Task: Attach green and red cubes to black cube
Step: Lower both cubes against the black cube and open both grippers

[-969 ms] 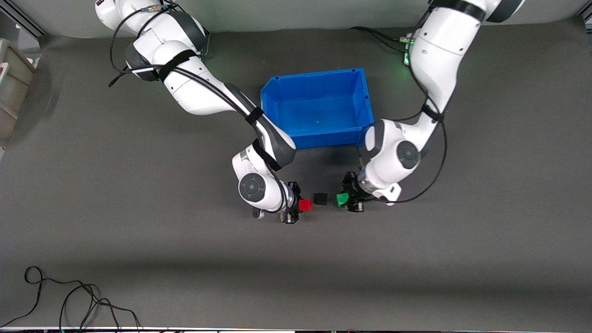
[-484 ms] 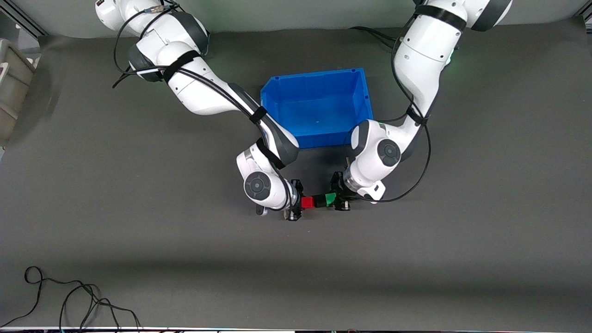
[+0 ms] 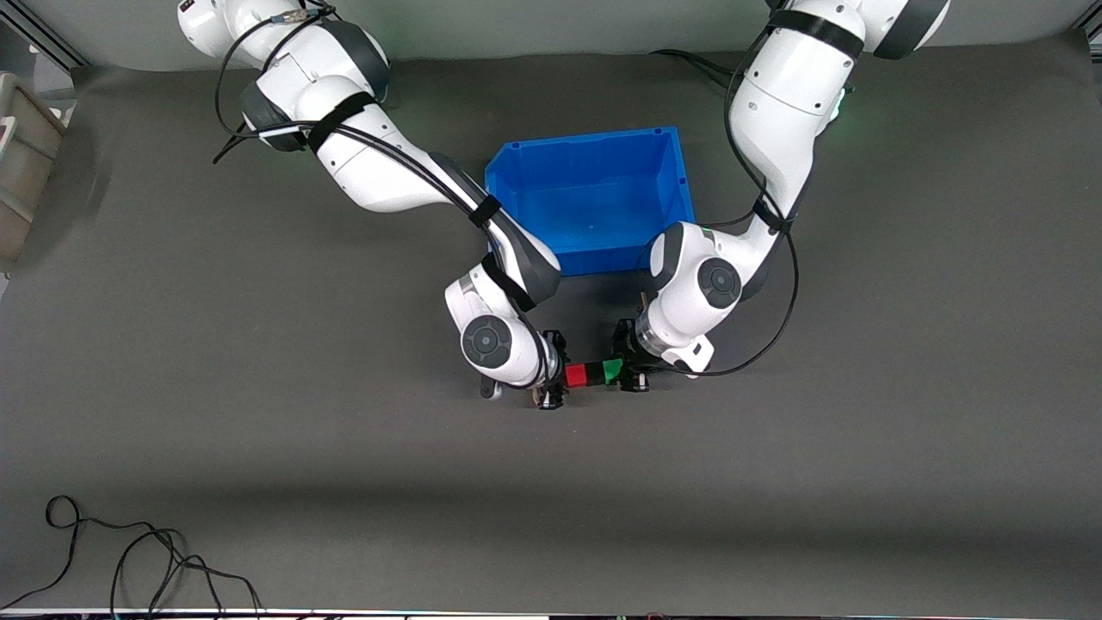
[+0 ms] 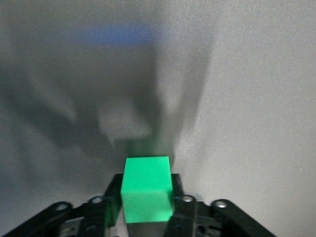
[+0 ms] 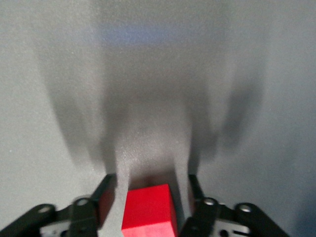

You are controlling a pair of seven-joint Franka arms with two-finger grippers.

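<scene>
The red cube (image 3: 575, 375), black cube (image 3: 594, 374) and green cube (image 3: 612, 371) lie in one row on the table, pressed side to side with the black one in the middle. My left gripper (image 3: 622, 371) is starting to open around the green cube (image 4: 147, 190), its fingers (image 4: 112, 197) still close to both sides. My right gripper (image 3: 558, 374) is open around the red cube (image 5: 149, 210), with a gap between the cube and each finger (image 5: 103, 195). The black cube is hidden in the right wrist view and shows only partly in the left one.
A blue bin (image 3: 516, 185) stands empty just farther from the front camera than the cubes, between the two arms. A grey box (image 3: 21, 164) sits at the right arm's end of the table. A black cable (image 3: 129, 560) lies near the front edge.
Both grippers moved inward toward the black cube. The red and green cubes, apart from it one second ago, now touch it on either side.
</scene>
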